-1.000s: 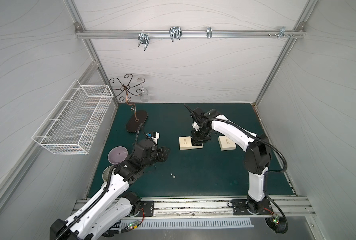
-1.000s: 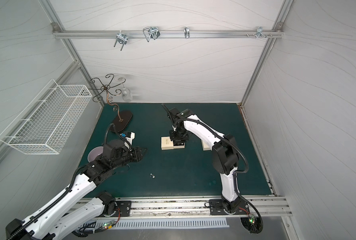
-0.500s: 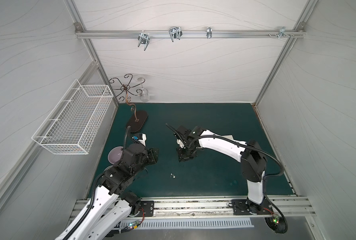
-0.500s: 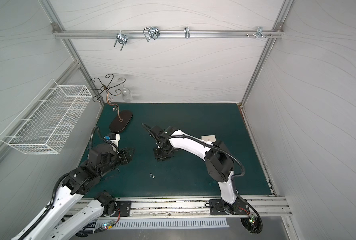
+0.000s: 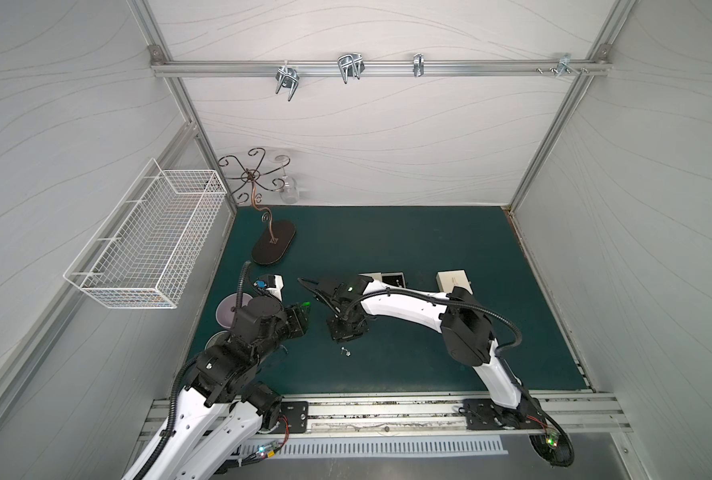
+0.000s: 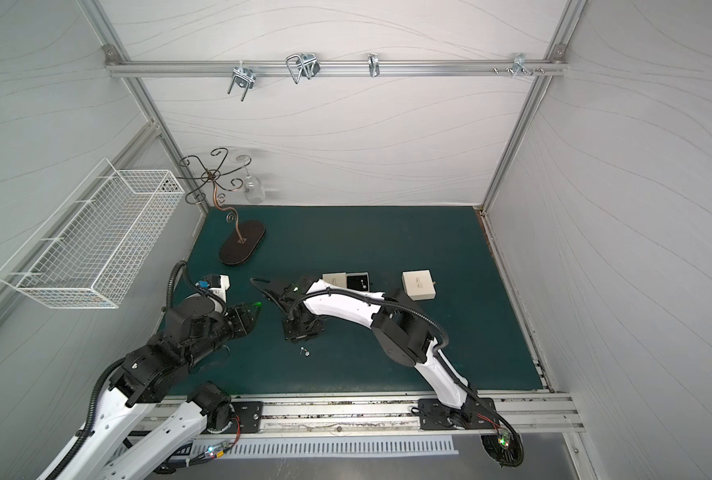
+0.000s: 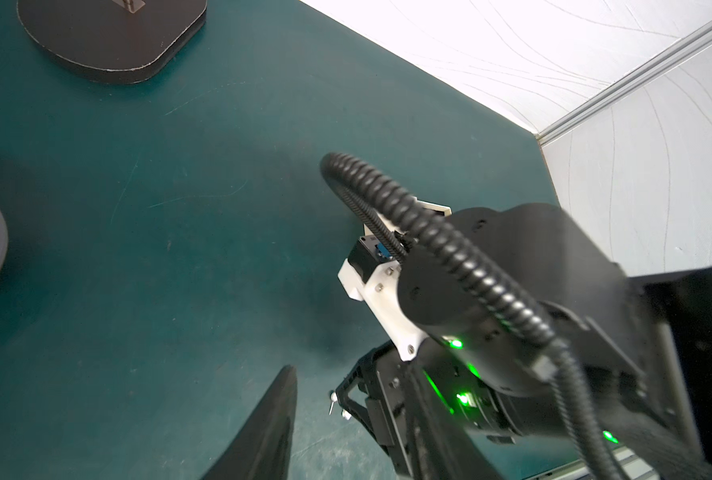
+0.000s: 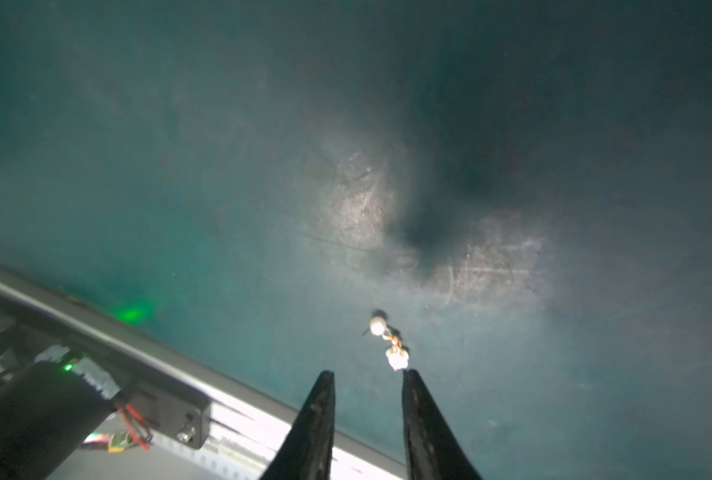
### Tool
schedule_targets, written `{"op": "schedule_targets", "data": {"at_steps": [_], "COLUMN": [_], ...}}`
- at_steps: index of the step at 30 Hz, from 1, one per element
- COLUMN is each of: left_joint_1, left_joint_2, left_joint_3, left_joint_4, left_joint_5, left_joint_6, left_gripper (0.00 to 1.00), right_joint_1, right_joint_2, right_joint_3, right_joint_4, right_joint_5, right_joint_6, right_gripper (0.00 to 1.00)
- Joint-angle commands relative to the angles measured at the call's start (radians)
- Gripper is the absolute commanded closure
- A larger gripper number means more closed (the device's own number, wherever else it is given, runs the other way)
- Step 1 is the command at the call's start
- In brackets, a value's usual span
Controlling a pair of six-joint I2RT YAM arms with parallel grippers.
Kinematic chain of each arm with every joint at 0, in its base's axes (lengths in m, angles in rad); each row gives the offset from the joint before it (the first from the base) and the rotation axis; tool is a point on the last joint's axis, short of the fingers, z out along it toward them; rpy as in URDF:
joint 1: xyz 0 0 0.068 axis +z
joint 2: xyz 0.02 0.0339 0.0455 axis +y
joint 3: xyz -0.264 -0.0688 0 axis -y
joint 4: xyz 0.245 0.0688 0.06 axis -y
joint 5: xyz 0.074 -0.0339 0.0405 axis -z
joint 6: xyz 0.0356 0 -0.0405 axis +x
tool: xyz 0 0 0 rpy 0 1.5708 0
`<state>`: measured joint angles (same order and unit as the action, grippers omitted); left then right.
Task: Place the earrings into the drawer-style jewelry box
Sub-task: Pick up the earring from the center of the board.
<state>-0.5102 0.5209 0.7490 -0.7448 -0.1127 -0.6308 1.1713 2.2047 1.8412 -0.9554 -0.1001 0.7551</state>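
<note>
Lying on green mat (image 8: 179,187), earrings (image 8: 396,359) just ahead of parted right jaws.

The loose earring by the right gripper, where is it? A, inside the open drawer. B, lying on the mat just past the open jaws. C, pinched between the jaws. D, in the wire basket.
B: the right wrist view shows the earring on the mat just beyond the right gripper, whose jaws stand apart with nothing between them.
</note>
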Motion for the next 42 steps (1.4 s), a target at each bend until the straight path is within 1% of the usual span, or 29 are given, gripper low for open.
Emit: {"op": "schedule_targets", "data": {"at_steps": [1,20,37,42], "left_joint_1": [0.003,0.003,0.003,0.004], "left_joint_2": [-0.03,-0.072,-0.087,-0.09], "left_joint_3": [0.006,-0.021,-0.034,-0.036], "left_joint_4": [-0.008,-0.01,0.002,0.004], "left_joint_5": [-0.009,0.005,0.013,0.018], "left_joint_6": [-0.012,-0.001,-0.003,-0.004], "left_gripper": [0.54,0.53,0.51,0.51], "right_joint_1": [0.012,0.048,0.05,0.05], "right_joint_2": [0.033,0.092,0.118,0.124], "right_joint_3": [0.028,0.052,0.067,0.072], "right_joint_4": [-0.06,-0.068,-0.074,-0.08], "right_joint_5": [0.057,0.041,0.043,0.04], "right_joint_6": [0.029,0.043,0.039,0.036], "right_gripper": [0.7,0.75,0.78,0.81]}}
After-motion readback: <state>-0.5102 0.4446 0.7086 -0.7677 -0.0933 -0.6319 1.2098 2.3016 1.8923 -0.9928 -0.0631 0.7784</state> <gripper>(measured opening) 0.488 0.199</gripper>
